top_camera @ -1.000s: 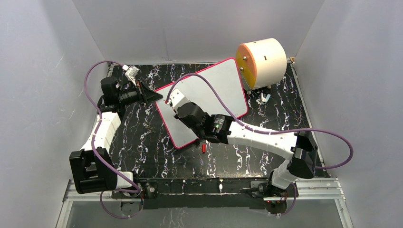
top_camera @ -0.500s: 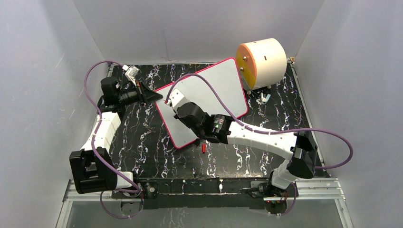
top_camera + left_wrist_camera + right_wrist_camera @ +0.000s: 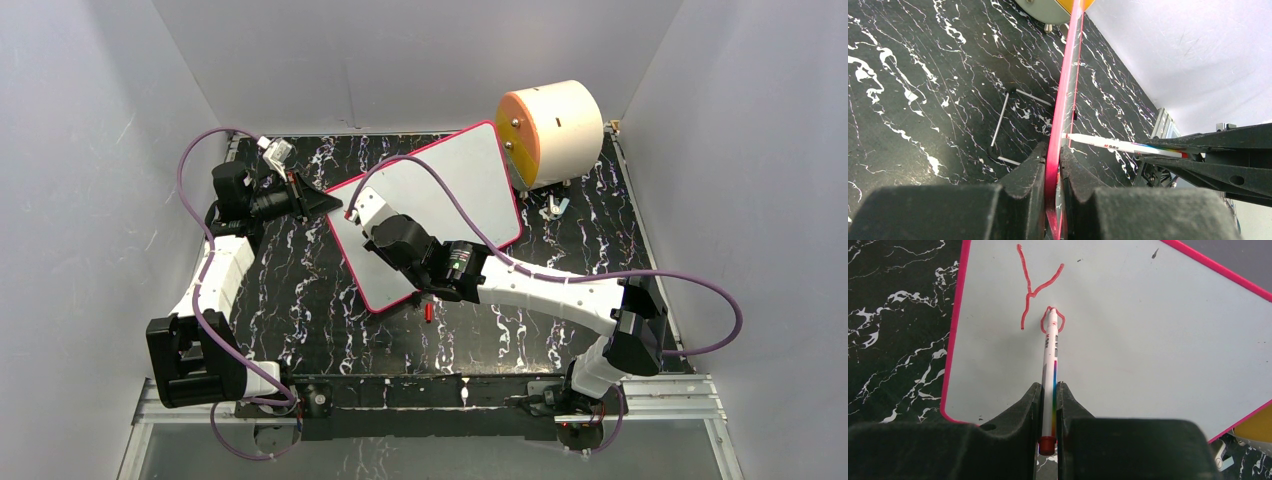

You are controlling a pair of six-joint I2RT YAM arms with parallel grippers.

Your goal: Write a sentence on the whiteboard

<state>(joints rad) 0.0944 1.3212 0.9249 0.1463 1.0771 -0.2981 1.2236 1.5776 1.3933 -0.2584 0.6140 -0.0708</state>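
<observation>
Pincers both clamped: right pincer (image 3: 1048, 390) holds a white marker (image 3: 1052, 352), tip touching the whiteboard (image 3: 1158, 340) inside a small red loop beside a red "Y", the start of the sentence (image 3: 1034, 295). Left pincer (image 3: 1054, 157) grips the whiteboard's pink edge, holding it tilted on the marbled bench (image 3: 300, 300).

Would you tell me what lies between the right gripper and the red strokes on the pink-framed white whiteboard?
The slim white marker pen, clamped in the right gripper, tip at the red strokes; right wrist view.

Arms (image 3: 540, 290): white shells, black joints sitting behind left pincer (image 3: 1053, 150), right pincer (image 3: 1049, 387).
Cables (image 3: 181, 175): purple, looping rearward.
Fingers (image 3: 1025, 407): black, tapering forward.
</observation>
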